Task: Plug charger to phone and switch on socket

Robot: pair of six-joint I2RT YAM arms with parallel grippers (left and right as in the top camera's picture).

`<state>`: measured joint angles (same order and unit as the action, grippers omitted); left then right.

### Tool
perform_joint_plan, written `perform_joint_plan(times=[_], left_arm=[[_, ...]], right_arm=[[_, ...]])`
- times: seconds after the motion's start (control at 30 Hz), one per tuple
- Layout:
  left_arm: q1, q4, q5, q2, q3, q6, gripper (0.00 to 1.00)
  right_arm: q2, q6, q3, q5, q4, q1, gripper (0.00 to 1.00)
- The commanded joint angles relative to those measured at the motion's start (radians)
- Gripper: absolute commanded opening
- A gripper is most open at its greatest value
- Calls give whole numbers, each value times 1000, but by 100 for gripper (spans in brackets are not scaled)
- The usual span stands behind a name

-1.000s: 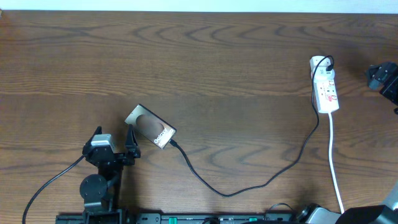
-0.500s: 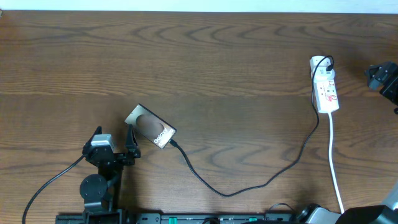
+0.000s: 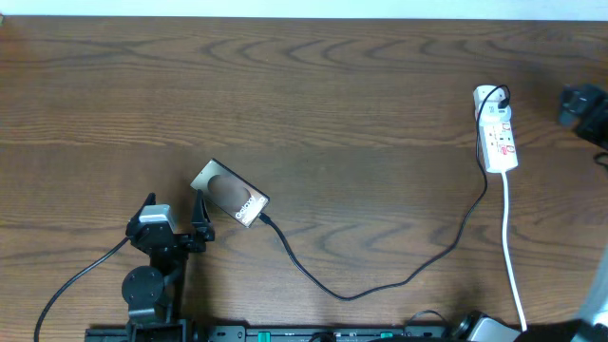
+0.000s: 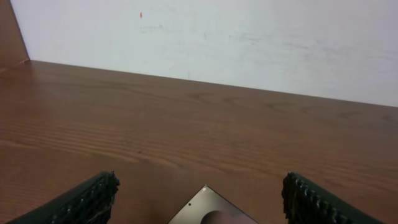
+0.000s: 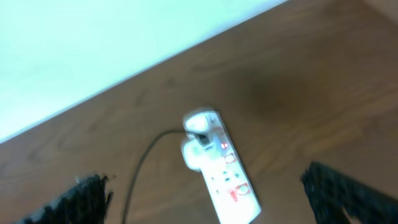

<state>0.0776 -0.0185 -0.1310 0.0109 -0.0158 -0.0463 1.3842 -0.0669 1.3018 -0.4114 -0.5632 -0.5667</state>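
The phone (image 3: 229, 192) lies flat and angled on the table left of centre; its corner shows in the left wrist view (image 4: 211, 210). The charger (image 3: 380, 283), a thin black cable, runs from the phone's lower right end in a long curve to a black plug in the top of the socket (image 3: 497, 130), a white power strip at the right. The socket appears blurred in the right wrist view (image 5: 221, 165). My left gripper (image 3: 195, 223) is open, just left of and below the phone. My right gripper (image 5: 208, 199) is open; its arm (image 3: 581, 104) is right of the socket.
The socket's white cord (image 3: 511, 247) runs down to the front edge of the table. A white wall stands behind the table's far edge (image 4: 217, 84). The left arm's thick black cable (image 3: 76, 275) trails to the lower left.
The right arm has shifted slightly up near the right edge of the overhead view and is blurred. The phone, charger, socket and left arm have not moved.
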Motion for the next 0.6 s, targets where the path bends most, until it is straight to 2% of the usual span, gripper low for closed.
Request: perform_joint_plan(times=[0.0,0.23,0.43,0.57], left_arm=[[5,-42,-14,-5,11,20,86],[5,-42,-14,-5,11,20,86],[5,-42,-14,-5,11,20,86],[5,-42,-14,-5,11,20,86]], right_arm=[[-107,31,-156,-5,184,113,99],[-304,204,-537,14,662,333,99],[-468,194,-821,85,943,436,99],[-585,104,-983,129,1064,451,99]])
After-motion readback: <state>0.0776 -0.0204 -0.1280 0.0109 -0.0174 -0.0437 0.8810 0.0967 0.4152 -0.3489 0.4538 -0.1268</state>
